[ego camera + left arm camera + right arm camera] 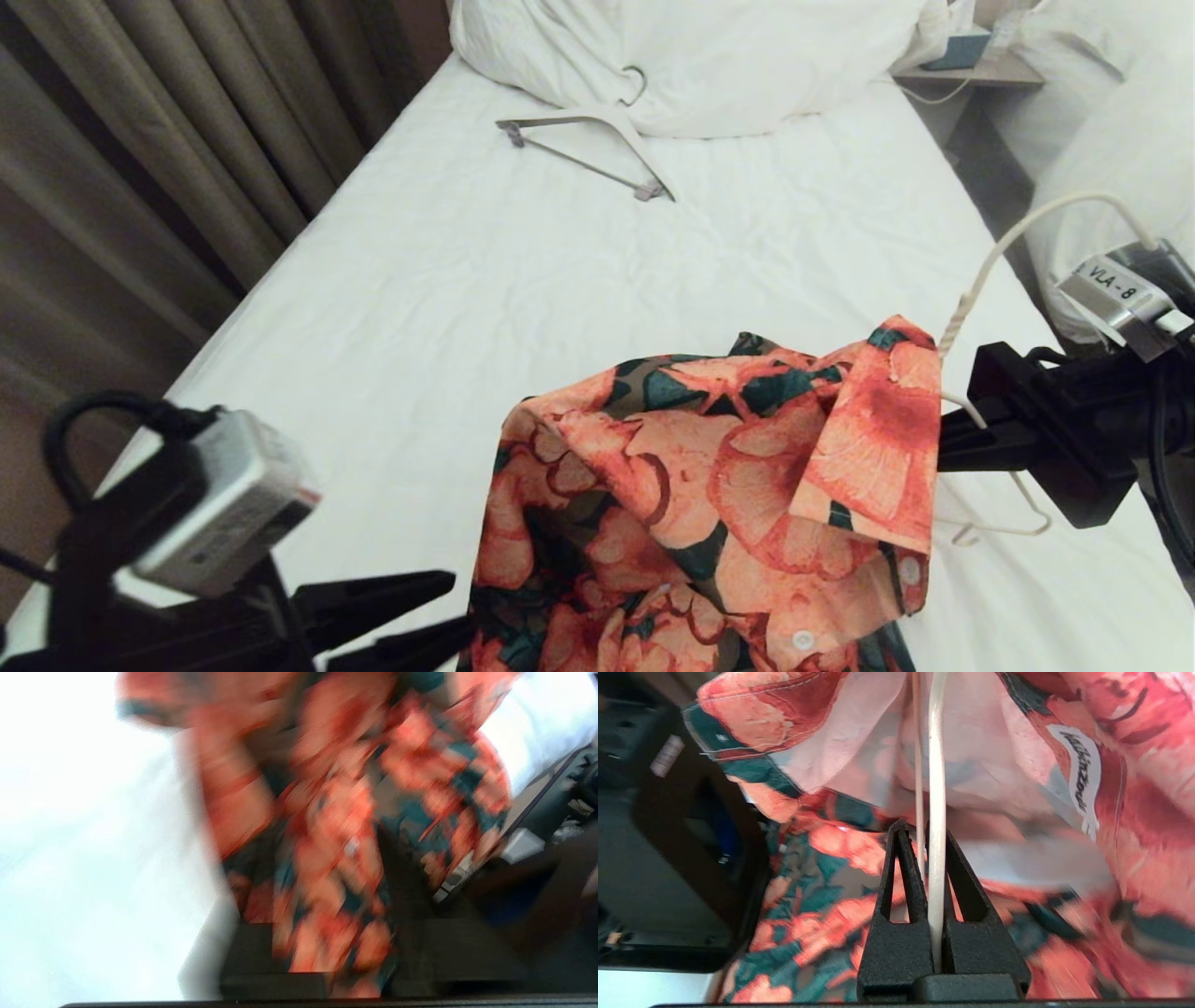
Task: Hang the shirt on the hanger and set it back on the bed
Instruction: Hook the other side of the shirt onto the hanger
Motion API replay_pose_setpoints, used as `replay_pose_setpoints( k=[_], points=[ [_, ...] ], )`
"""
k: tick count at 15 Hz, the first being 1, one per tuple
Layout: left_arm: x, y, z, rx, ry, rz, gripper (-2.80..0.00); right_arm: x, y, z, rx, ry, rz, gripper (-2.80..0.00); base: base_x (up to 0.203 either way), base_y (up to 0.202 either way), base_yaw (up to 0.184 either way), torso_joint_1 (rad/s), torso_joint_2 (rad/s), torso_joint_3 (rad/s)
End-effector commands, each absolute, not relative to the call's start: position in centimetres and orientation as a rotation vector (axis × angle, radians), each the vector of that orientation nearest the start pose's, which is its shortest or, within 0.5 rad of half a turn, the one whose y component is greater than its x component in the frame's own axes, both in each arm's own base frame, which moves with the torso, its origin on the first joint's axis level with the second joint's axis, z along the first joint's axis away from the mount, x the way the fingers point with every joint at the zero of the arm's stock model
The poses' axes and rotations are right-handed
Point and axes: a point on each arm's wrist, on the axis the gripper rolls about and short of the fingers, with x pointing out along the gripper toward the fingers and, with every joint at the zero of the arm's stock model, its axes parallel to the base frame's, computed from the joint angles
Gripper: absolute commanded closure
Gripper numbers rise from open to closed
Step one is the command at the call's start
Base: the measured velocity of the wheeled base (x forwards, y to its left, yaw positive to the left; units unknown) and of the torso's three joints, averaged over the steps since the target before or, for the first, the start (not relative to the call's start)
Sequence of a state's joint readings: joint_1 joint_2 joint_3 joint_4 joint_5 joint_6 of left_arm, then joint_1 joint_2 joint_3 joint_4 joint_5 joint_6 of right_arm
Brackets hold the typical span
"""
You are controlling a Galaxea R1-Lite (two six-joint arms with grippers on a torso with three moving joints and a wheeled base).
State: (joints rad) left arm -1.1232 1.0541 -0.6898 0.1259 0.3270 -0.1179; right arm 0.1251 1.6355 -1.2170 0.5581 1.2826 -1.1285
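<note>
Shirt [1111,788] neck label (script unreadable) faces right end effector [927,833].

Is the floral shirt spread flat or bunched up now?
Bunched up: the shirt hangs in folds on the hanger, which the right gripper holds above the bed.

The shirt [709,504] hangs over the bed's [448,308] near end, the hanger [990,271] at its right; a second hanger [597,149] lies far, before the pillow [709,56].
</note>
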Motion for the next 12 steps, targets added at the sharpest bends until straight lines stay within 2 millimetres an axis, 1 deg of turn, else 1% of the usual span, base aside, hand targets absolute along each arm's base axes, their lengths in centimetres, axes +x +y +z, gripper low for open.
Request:
replay_pose_setpoints(
  k=[1, 3, 5, 8, 9, 10, 12],
  points=[
    [4.7, -7.4, 23.0, 0.164, 0.360, -0.725, 0.00, 24.9, 6.3, 22.8, -0.324, 0.040, 1.580, 0.00, 0.000, 0.000, 0.000, 0.000, 0.00, 0.000],
    [4.6, -6.5, 23.1, 0.210, 0.360, -0.694, 0.00, 24.9, 6.8, 22.6, -0.321, 0.046, 1.601, 0.00, 0.000, 0.000, 0.000, 0.000, 0.00, 0.000],
    [4.7, -6.3, 25.0, 0.205, 0.296, -0.683, 0.00, 24.5, 7.3, 22.0, -0.309, 0.062, 1.628, 0.00, 0.000, 0.000, 0.000, 0.000, 0.00, 0.000],
    [5.2, -7.1, 27.9, 0.175, 0.235, -0.684, 0.00, 24.1, 8.4, 22.3, -0.328, 0.050, 1.663, 0.00, 0.000, 0.000, 0.000, 0.000, 0.00, 0.000],
    [5.4, -7.5, 28.8, 0.175, 0.217, -0.687, -2.80, 24.1, 8.7, 22.5, -0.335, 0.045, 1.671, 0.00, 0.000, 0.000, 0.000, 0.000, 0.00, 0.000],
    [5.7, -8.0, 29.0, 0.191, 0.213, -0.695, -2.80, 24.1, 8.7, 22.4, -0.334, 0.046, 1.674, 0.00, 0.000, 0.000, 0.000, 0.000, 0.00, 0.000],
    [6.2, -9.1, 29.0, 0.222, 0.219, -0.717, -2.80, 24.1, 9.0, 22.3, -0.334, 0.046, 1.684, 0.00, 0.000, 0.000, 0.000, 0.000, 0.00, 0.000]
  ],
)
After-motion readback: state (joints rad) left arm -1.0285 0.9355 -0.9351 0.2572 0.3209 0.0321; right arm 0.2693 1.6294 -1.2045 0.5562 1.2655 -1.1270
